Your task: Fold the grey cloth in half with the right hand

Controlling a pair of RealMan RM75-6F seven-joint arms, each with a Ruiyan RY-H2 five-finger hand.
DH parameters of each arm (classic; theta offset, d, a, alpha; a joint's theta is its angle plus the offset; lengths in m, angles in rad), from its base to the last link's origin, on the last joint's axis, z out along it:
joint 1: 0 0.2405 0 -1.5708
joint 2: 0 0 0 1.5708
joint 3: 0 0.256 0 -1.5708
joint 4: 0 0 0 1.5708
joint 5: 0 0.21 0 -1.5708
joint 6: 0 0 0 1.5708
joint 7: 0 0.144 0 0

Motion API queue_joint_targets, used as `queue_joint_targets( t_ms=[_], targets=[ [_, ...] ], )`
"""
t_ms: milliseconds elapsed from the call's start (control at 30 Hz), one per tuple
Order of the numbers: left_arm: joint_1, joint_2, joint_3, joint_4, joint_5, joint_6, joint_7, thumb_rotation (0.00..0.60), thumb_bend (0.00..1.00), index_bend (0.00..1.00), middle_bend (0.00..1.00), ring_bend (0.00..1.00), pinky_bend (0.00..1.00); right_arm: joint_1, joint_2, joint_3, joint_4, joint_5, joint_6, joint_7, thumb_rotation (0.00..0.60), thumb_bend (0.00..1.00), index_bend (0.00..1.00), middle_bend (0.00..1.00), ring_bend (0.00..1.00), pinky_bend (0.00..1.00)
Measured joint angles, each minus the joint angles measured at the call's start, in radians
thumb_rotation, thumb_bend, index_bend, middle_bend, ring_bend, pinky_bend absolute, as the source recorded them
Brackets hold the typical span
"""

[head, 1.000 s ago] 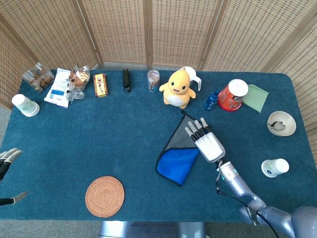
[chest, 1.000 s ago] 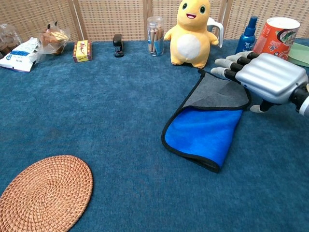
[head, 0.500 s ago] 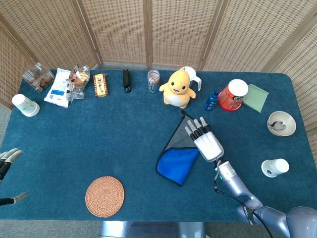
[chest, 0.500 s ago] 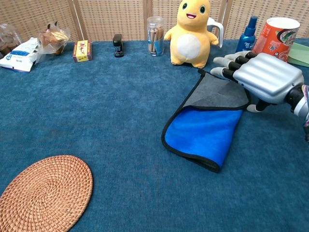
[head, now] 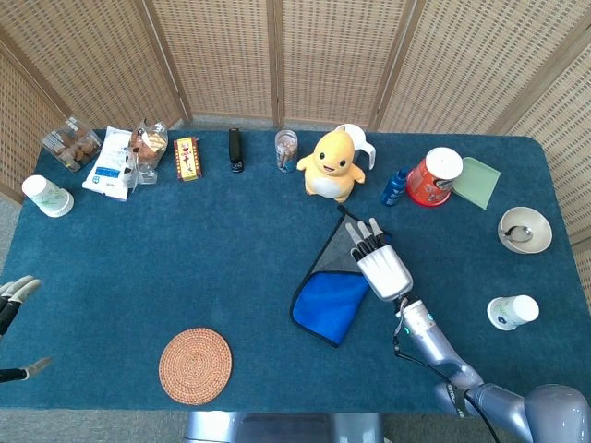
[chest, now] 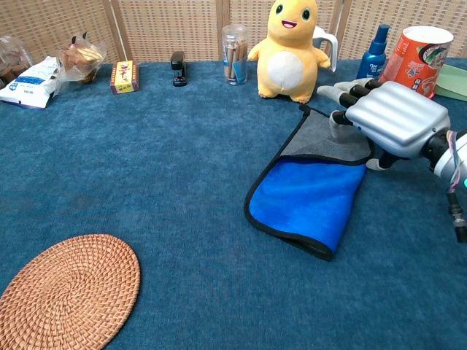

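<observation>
The cloth lies on the blue table just right of centre, its grey face (head: pixel 334 260) (chest: pixel 321 138) showing at the top and a blue flap (head: pixel 331 306) (chest: pixel 306 198) folded over the lower part. My right hand (head: pixel 380 264) (chest: pixel 390 117) hovers palm down at the grey part's right edge. Its fingers stretch out, and the fingertips (chest: pixel 339 117) dip onto the grey fabric; nothing is gripped. My left hand (head: pixel 13 297) shows only at the far left edge of the head view, fingers apart and holding nothing.
A yellow plush toy (head: pixel 331 164) (chest: pixel 290 47) stands just behind the cloth, with a blue spray bottle (head: pixel 395 187) and a red cup (head: pixel 434 177) to its right. A woven coaster (head: pixel 195 365) lies front left. A paper cup (head: pixel 512 312) and a bowl (head: pixel 524 230) sit at the right.
My right hand has slid a little left and forward, so its fingertips now reach over the grey edge. The cloth and the left hand have not moved.
</observation>
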Motion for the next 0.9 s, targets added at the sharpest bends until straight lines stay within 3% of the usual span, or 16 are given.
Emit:
queue_joint_targets(
  t_ms=[300, 900],
  targets=[
    [-0.001, 0.000, 0.000, -0.001, -0.001, -0.002, 0.000, 0.600, 0.12, 0.00, 0.00, 0.00, 0.00, 0.006, -0.018, 0.007, 0.015, -0.003, 0.009, 0.005, 0.600, 0.14, 0.49, 0.00, 0.06, 0.18],
    [-0.003, 0.003, -0.002, 0.004, -0.006, -0.004, -0.014, 0.600, 0.12, 0.00, 0.00, 0.00, 0.00, 0.034, -0.055, 0.025, 0.027, 0.001, 0.002, -0.013, 0.600, 0.18, 0.52, 0.00, 0.07, 0.18]
  ],
)
